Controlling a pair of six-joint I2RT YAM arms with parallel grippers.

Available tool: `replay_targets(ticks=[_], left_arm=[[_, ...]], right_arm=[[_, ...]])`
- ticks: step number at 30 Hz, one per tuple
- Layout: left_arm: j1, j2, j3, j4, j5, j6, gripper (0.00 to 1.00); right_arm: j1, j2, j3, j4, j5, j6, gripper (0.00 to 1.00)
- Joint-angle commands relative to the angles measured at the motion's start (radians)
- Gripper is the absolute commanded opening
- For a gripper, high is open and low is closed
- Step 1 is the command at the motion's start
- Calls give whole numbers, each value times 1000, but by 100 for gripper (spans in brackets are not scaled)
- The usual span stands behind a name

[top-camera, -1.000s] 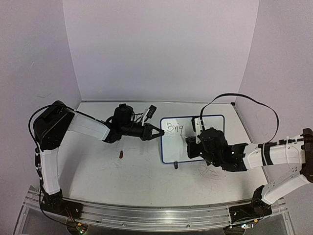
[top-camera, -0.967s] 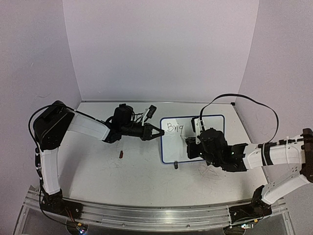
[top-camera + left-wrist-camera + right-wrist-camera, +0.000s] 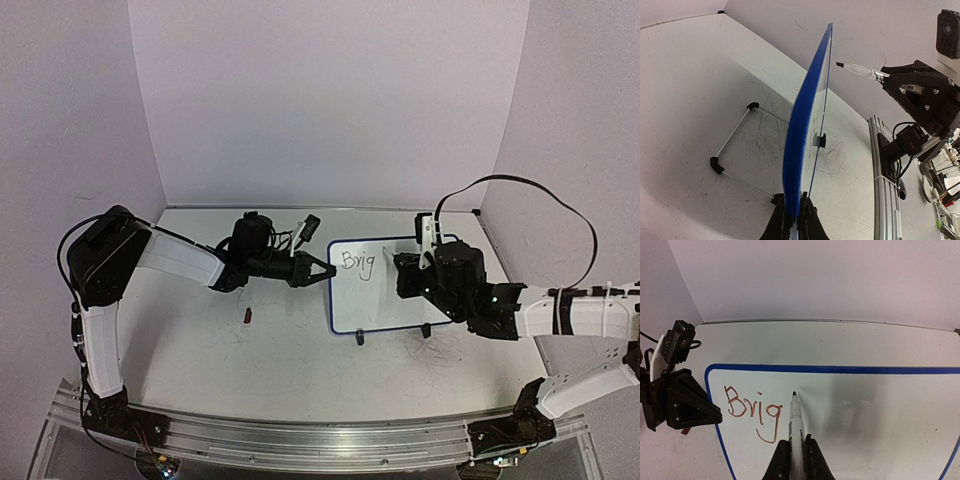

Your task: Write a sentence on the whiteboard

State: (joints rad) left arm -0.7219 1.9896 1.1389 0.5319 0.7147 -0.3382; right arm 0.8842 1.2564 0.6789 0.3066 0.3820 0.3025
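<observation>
Whiteboard (image 3: pixel 365 300) stands tilted on its wire feet on the worktop (image 3: pixel 250 360), right of the middle, with its writing face towards the near side. The left hand (image 3: pixel 328 272) is closed on the left edge of the blue frame and steadies it. The right hand (image 3: pixel 791 452) is closed around a marker (image 3: pixel 795 420) that points at the board. Of the sentence, only the letters "Brig" (image 3: pixel 752 407) are written, at the upper left.

The marker tip is just right of the "g". In the left wrist view it seems a little off the surface, so I judge that the step in hand is to begin the next letter. To do it well, the tip should come down close beside the "g", at the height of the tall letters. The pressure should be light, because a hard push can tip the board backwards. The left hand should hold firmly during the stroke. Small, level letters will leave room for the rest.
</observation>
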Motion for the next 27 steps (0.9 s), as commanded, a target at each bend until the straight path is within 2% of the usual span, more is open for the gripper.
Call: replay_targets(ticks=[1, 27], left_arm=[[4, -15, -6, -92, -59, 16, 0], [4, -16, -3, -96, -60, 20, 0]], right_arm=[[0, 37, 57, 40, -19, -44, 0], [-10, 72, 61, 44, 28, -55, 0]])
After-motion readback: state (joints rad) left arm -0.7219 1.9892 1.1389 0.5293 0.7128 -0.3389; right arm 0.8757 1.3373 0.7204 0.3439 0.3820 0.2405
